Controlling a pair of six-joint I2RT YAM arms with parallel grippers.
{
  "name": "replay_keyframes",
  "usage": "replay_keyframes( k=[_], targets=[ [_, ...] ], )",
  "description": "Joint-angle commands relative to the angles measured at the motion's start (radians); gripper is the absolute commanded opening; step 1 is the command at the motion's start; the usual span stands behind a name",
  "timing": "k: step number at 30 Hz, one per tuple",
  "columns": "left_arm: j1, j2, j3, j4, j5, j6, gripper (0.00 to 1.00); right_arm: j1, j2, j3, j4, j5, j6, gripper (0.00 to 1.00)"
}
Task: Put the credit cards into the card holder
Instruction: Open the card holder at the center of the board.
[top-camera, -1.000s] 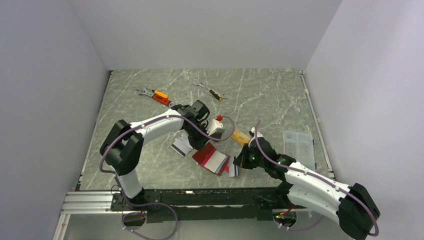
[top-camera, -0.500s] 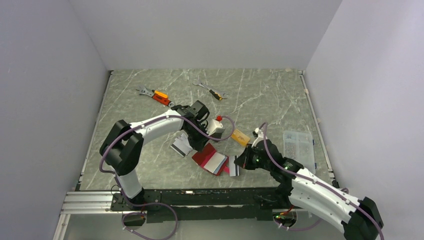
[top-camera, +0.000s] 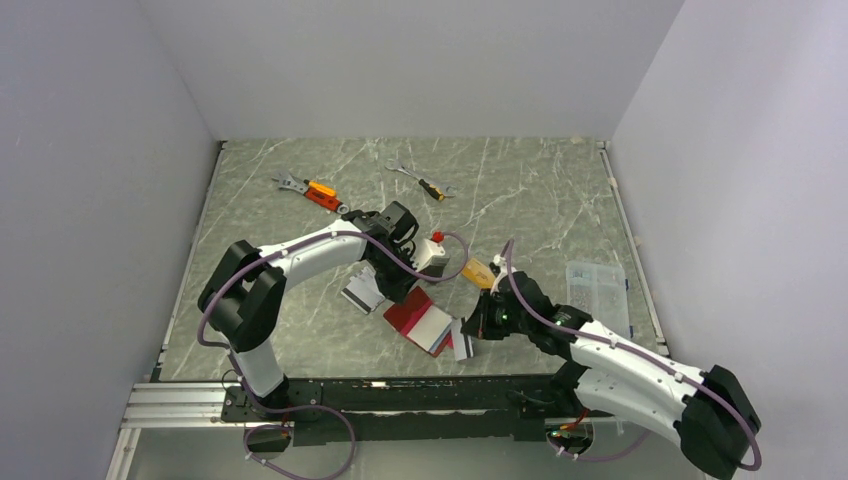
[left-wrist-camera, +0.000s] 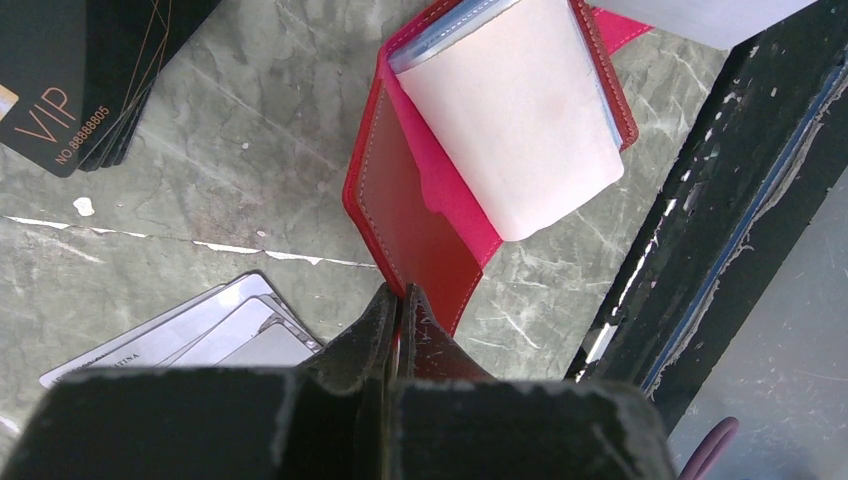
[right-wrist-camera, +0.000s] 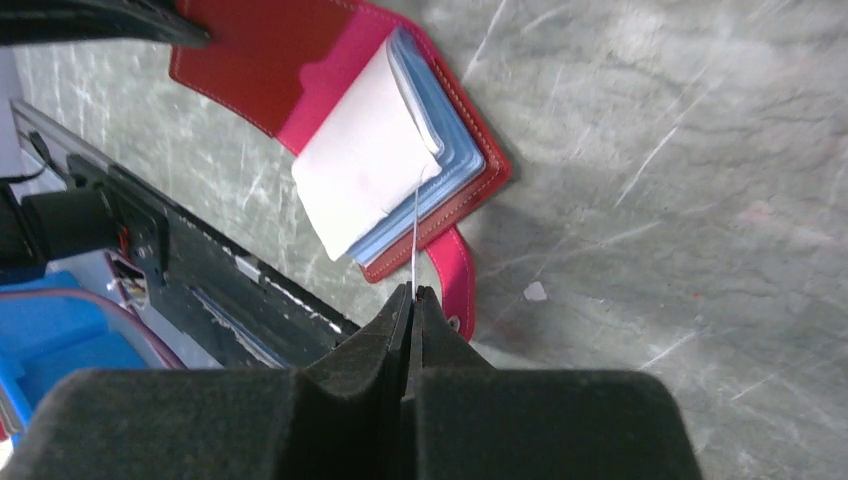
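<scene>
Clamps left gripper (left-wrist-camera: 398, 300) on open card holder (top-camera: 425, 322) flap. Pinches credit card (top-camera: 463, 345) edge-on in right gripper (right-wrist-camera: 412, 292), beside it.

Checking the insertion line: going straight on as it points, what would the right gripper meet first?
The right gripper, shut on an edge-on card, aims at the open card holder; the card's tip would likely meet its pale blue pockets first, though depth is unclear.

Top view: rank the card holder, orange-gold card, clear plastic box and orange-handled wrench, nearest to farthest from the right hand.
1. card holder, just left of the right hand.
2. orange-gold card, just beyond it.
3. clear plastic box, to the right.
4. orange-handled wrench, far back left.
</scene>
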Motion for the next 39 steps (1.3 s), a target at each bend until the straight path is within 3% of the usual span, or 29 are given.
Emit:
replay_keyframes(
  k=[1, 21, 30, 39],
  targets=[
    [0.0, -0.032, -0.005, 0.003, 0.002, -0.011, 0.0, 0.016, 0.021, -0.013, 0.068, -0.078, -0.002, 0.0],
    [-0.006, -0.026, -0.007, 0.001, 0.002, -0.007, 0.0, 0.018, 0.105, -0.052, 0.2, -0.136, 0.007, 0.0],
    [-0.005, -0.037, -0.011, 0.003, 0.002, -0.004, 0.0, 0.018, 0.08, -0.025, 0.069, -0.125, -0.014, 0.0],
    [-0.005, -0.038, -0.012, 0.001, 0.002, -0.003, 0.0, 0.018, 0.055, 0.012, 0.052, -0.133, -0.021, 0.0]
  ],
)
